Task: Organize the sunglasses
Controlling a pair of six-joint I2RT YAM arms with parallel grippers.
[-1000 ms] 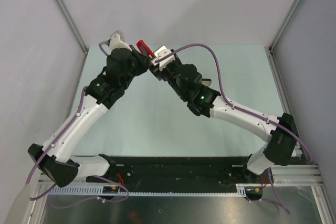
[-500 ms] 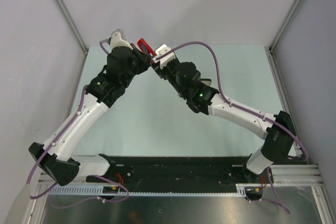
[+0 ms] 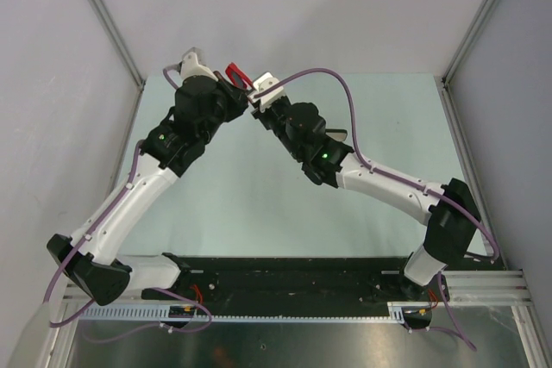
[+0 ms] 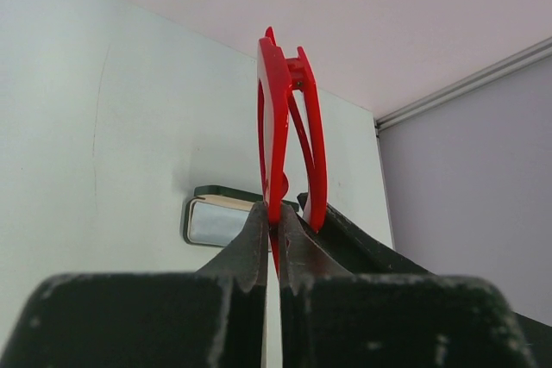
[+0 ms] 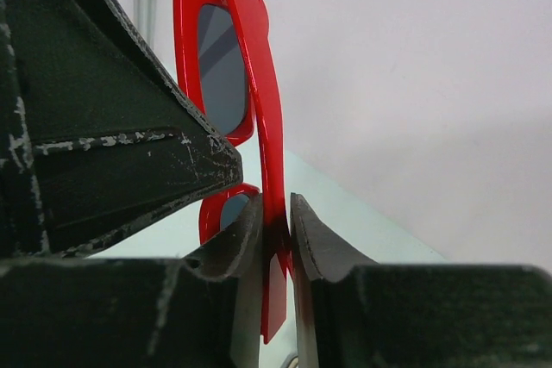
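The sunglasses [image 3: 234, 72], with a thin red frame and dark lenses, are held in the air over the far part of the table, between both arms. In the left wrist view my left gripper [image 4: 276, 218] is shut on the red frame [image 4: 274, 118], which stands edge-on above the fingertips. In the right wrist view my right gripper [image 5: 277, 215] has its jaws closed against a red arm of the sunglasses [image 5: 260, 101], whose end hangs down between the fingers. From above, the left gripper [image 3: 231, 85] and right gripper [image 3: 252, 97] meet tip to tip at the glasses.
A dark-rimmed oblong case [image 4: 217, 220] lies on the pale green table [image 3: 241, 196] below the glasses. Grey walls close the back and both sides. The left gripper's black finger [image 5: 103, 127] fills the left of the right wrist view.
The right gripper has moved slightly left toward the glasses and closed its jaws onto the red arm. The left gripper has kept hold of the frame and hardly moved.
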